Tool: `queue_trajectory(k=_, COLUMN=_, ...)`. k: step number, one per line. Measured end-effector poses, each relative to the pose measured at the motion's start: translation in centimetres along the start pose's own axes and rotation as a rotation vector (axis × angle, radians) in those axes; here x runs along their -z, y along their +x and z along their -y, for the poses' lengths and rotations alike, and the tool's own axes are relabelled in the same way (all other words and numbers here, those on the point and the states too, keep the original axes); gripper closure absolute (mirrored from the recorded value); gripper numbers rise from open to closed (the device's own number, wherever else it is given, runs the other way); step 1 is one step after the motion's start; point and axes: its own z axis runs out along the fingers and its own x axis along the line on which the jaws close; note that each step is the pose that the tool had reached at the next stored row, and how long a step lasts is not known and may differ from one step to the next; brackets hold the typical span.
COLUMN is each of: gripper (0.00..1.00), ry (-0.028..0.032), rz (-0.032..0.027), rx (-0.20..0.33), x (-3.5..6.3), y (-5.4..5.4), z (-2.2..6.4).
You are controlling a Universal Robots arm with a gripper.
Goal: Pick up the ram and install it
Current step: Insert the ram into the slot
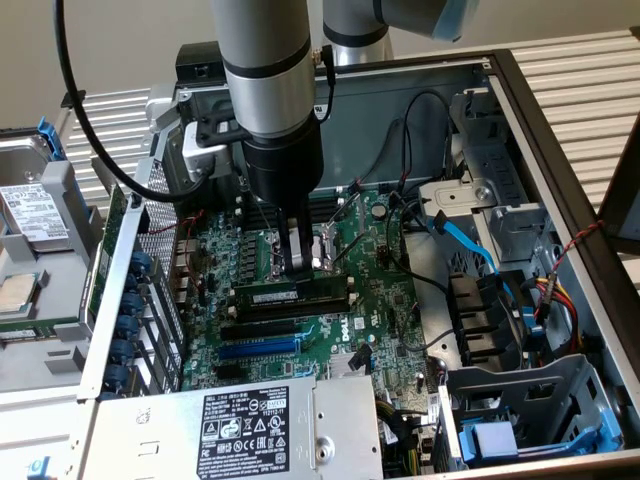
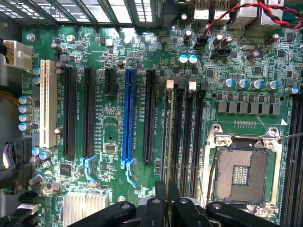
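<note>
A robot hand [image 2: 166, 208] fills the foreground of the wrist view, its black fingers [image 2: 160, 201] pinched on the top edge of the ram [image 2: 168, 142], which stands on edge in the memory slot nearest the blue slot [image 2: 128, 116]. Seen from outside, the ram [image 1: 275, 296] lies along the slot with its white label showing, the hand [image 1: 296, 268] pressing from above near the middle, apparently to push the stick home; whether it has fully clicked in is hard to judge from either view. The grip on the thin upper edge keeps the chips clear and the stick square to the slot. Room is tight: empty black slots [image 2: 189, 137] run just beside it, and the open processor socket [image 2: 244, 172] sits close on the far side of them. Loose black cables [image 1: 400, 190] hang over the board [image 1: 385, 300], and the computer case [image 1: 560, 150] walls it in, leaving straight up the only free way out
</note>
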Motion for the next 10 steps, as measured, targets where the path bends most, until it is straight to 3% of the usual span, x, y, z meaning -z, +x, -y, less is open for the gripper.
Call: queue_trajectory(k=10, gripper=0.86, ry=0.0001, rz=0.0063, rx=-0.001, x=-0.01, y=0.1, z=0.0)
